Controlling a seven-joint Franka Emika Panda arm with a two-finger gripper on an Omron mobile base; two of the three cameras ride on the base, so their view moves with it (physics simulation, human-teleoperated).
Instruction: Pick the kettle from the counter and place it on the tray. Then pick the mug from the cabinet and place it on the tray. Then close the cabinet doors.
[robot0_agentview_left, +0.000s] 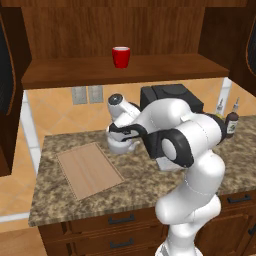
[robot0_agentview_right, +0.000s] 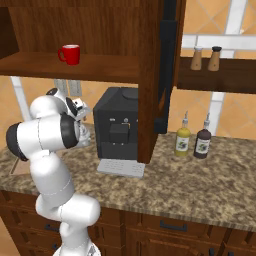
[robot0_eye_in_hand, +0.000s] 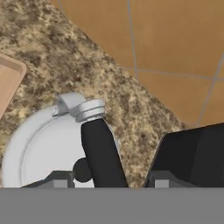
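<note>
Gripper (robot0_eye_in_hand: 107, 183) is hanging directly above the kettle (robot0_eye_in_hand: 52, 144), beside the tray (robot0_agentview_left: 89, 169) on the counter (robot0_agentview_left: 150, 185), fingers straddling the arched black handle (robot0_eye_in_hand: 101, 153); not gripping it yet.

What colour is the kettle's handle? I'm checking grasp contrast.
Black, clearest in the hand view: arched black kettle handle.

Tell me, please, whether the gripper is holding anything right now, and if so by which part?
No, it is holding nothing yet. The gripper sits low over the kettle, its jaws straddling the black handle, but they have not clamped it. The kettle rests on the counter.
</note>
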